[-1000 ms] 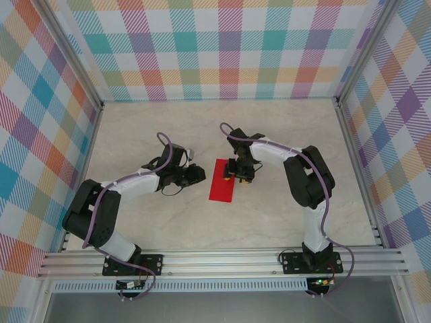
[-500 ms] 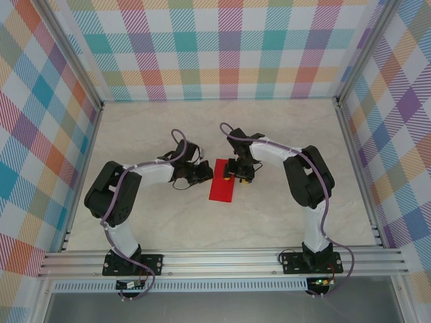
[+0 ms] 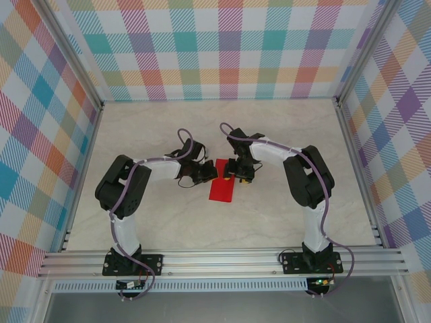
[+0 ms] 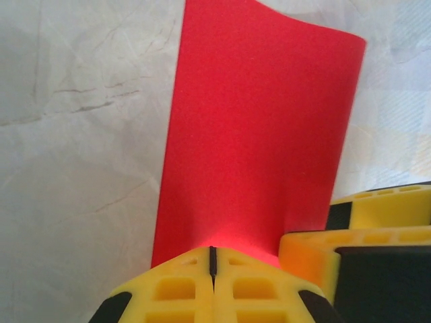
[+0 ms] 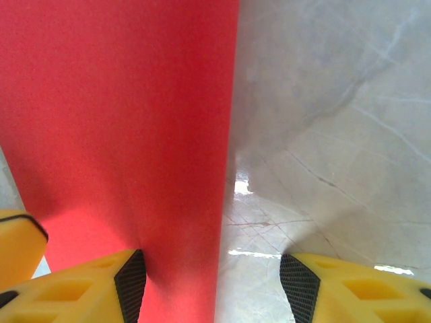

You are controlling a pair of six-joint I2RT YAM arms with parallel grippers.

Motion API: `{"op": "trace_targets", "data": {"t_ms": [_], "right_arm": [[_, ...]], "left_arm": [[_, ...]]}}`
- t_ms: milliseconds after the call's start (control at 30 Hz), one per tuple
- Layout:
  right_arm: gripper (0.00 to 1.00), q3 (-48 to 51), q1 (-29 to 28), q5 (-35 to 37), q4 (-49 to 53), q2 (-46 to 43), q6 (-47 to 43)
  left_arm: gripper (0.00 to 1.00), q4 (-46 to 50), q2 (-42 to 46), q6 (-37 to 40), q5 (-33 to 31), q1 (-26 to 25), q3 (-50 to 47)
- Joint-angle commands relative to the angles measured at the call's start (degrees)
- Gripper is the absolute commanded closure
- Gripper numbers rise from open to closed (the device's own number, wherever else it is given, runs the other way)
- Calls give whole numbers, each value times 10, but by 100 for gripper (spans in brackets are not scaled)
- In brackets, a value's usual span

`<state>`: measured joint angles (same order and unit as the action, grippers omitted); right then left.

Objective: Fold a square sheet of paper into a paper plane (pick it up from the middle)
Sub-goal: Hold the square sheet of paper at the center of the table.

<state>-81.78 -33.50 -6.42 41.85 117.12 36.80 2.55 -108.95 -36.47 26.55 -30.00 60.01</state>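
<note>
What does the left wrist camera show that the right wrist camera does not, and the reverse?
Left wrist: the left gripper, shut, at the near edge of the square sheet of paper. Right wrist: the right gripper, open, one finger over the sheet, the other over bare table. Shared: the red sheet lying on the marble table.

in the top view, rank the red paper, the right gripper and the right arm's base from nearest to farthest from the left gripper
From the left gripper:
1. paper, right at its tips.
2. right gripper, at the paper's opposite edge.
3. right arm's base, far off at the bottom right of the view.
</note>
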Motion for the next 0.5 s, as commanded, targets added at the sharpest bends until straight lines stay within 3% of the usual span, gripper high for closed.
{"op": "trace_targets", "data": {"t_ms": [0, 467], "right_arm": [[39, 31, 2, 42, 7, 60, 1], [38, 25, 2, 43, 11, 54, 3]], "left_arm": [[100, 2, -16, -2, 5, -8, 17], [100, 49, -27, 0, -44, -21, 8]]}}
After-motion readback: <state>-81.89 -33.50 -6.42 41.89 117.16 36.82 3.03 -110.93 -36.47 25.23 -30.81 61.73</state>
